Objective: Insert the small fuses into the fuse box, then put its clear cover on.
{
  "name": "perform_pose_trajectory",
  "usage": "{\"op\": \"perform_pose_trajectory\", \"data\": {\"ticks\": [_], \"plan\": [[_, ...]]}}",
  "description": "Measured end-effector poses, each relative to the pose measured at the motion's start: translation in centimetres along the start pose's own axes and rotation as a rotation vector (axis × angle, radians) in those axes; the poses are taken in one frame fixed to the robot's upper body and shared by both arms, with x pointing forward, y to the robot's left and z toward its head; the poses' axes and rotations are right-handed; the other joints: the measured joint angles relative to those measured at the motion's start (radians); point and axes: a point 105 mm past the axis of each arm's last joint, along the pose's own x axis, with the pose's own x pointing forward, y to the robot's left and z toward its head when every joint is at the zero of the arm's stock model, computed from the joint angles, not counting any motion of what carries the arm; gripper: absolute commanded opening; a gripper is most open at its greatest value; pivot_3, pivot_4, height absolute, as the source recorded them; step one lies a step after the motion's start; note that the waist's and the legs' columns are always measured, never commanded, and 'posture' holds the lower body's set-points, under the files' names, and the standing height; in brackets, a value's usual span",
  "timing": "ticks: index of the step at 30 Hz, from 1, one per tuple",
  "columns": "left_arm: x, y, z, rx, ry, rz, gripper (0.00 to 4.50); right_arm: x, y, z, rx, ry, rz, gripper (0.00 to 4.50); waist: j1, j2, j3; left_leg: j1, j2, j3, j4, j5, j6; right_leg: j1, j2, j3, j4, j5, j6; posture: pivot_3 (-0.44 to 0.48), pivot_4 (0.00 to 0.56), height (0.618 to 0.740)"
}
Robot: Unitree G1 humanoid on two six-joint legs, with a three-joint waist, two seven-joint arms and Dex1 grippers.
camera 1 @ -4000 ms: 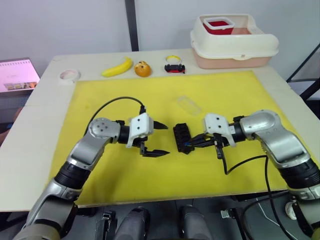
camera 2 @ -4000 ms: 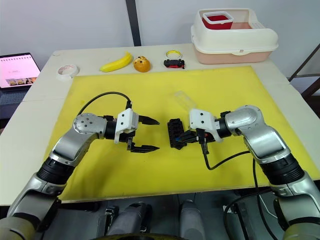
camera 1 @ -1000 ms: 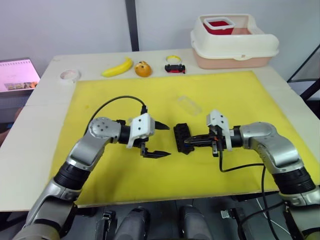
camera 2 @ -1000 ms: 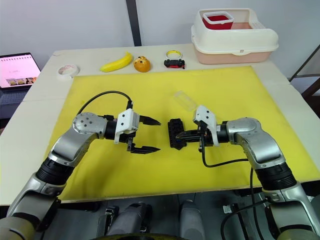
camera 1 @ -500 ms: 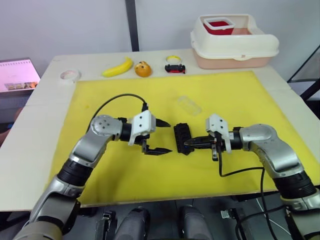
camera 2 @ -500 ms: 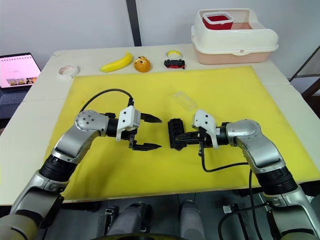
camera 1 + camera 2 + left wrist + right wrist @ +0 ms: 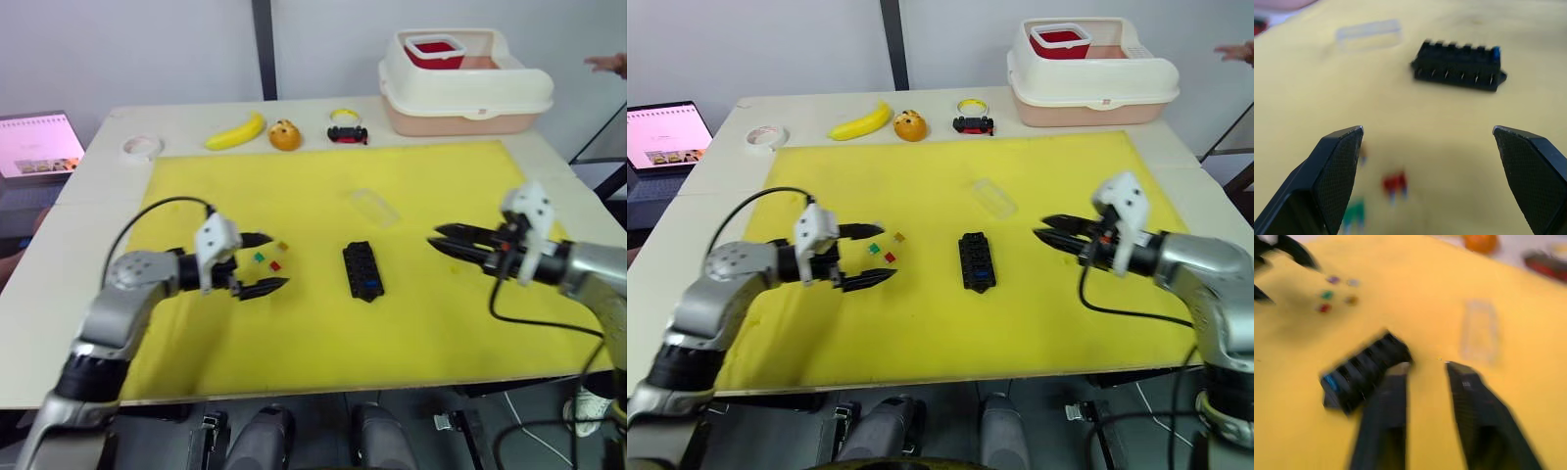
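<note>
The black fuse box (image 7: 361, 270) lies in the middle of the yellow mat (image 7: 441, 323), with a blue fuse (image 7: 369, 286) seated at its near end. Loose small fuses lie left of it: green (image 7: 259, 258), red (image 7: 275, 265), olive-yellow (image 7: 282, 246), plus purple (image 7: 1332, 280) and grey (image 7: 1353, 282). My left gripper (image 7: 280, 258) is open, its fingers spread on either side of these fuses and touching none. The clear cover (image 7: 372, 207) rests behind the box. My right gripper (image 7: 433, 237) hovers right of the box, narrowly open and holding nothing.
At the back right stands a cream lidded bin (image 7: 460, 88) holding a red container (image 7: 432, 49). A banana (image 7: 233, 130), an orange (image 7: 285, 135), a small black-and-red item (image 7: 345, 133) and a white tape roll (image 7: 142, 147) line the far edge. A person's hand (image 7: 612, 64) shows at top right.
Both grippers have drawn away from the fuse box, the left one leftward to the loose fuses and the right one back to the right. The box now stands alone.
</note>
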Motion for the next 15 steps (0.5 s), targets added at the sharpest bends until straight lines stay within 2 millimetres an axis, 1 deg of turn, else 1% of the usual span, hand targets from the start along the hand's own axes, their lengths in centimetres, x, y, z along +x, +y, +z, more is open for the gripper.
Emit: {"op": "perform_pose_trajectory", "data": {"ticks": [2,3,4,7,9,11,13,15], "plan": [[-3.0,1.1,-0.9,-0.097,0.017,0.102,4.5,-2.2,-1.3,-1.1,0.025,0.032,-0.097,3.8,0.001,0.0,0.0,0.0,0.0,0.0,0.0,-0.002,0.004,0.0,0.0,0.0,0.0,0.0,0.0,0.0,0.15,0.74],[-4.5,1.6,-1.4,-0.129,0.03,0.155,4.5,-3.2,-1.9,-1.6,0.031,0.043,-0.137,4.23,0.001,0.0,0.0,0.001,0.0,0.0,0.0,-0.003,0.006,0.001,0.0,0.0,0.0,0.0,0.0,0.0,0.15,0.74],[-6.0,2.3,-1.8,-0.153,0.041,0.218,4.5,-4.2,-2.4,-2.0,0.037,0.059,-0.175,4.47,0.001,0.001,0.0,0.002,0.0,0.001,0.0,-0.004,0.006,0.001,0.0,0.0,0.0,0.0,0.0,0.0,0.15,0.74],[-10.2,3.7,-3.4,-0.198,0.079,0.385,4.5,-6.2,-3.2,-3.1,0.043,0.096,-0.246,4.47,0.0,0.001,0.0,0.002,0.0,0.001,0.0,-0.004,0.007,0.002,0.0,0.0,0.0,0.0,0.0,0.0,0.15,0.74],[-12.3,3.9,-4.5,-0.226,0.116,0.45,4.5,-6.9,-3.3,-3.5,0.046,0.107,-0.269,4.47,0.0,0.001,0.0,0.002,0.001,0.001,0.0,-0.004,0.007,0.002,0.0,0.0,0.0,0.0,0.0,0.0,0.15,0.74],[-13.4,4.0,-4.9,-0.228,0.127,0.486,4.5,-7.2,-3.4,-3.7,0.047,0.116,-0.282,4.47,0.002,0.001,0.0,0.002,0.001,0.001,0.0,-0.004,0.007,0.003,0.0,0.0,-0.001,0.0,0.0,0.0,0.15,0.74],[-14.4,3.7,-5.2,-0.231,0.156,0.496,4.5,-7.1,-3.3,-3.5,0.037,0.113,-0.285,4.47,0.002,0.001,0.0,0.002,0.001,0.001,0.0,-0.004,0.007,0.003,-0.001,0.0,-0.001,0.0,0.0,0.0,0.15,0.74],[-14.8,3.7,-5.1,-0.226,0.167,0.501,4.5,-7.1,-3.1,-3.3,0.029,0.108,-0.288,4.47,0.003,0.001,0.0,0.002,0.001,0.001,0.0,-0.004,0.007,0.003,-0.001,0.0,-0.001,0.0,0.0,0.0,0.15,0.74]]}}
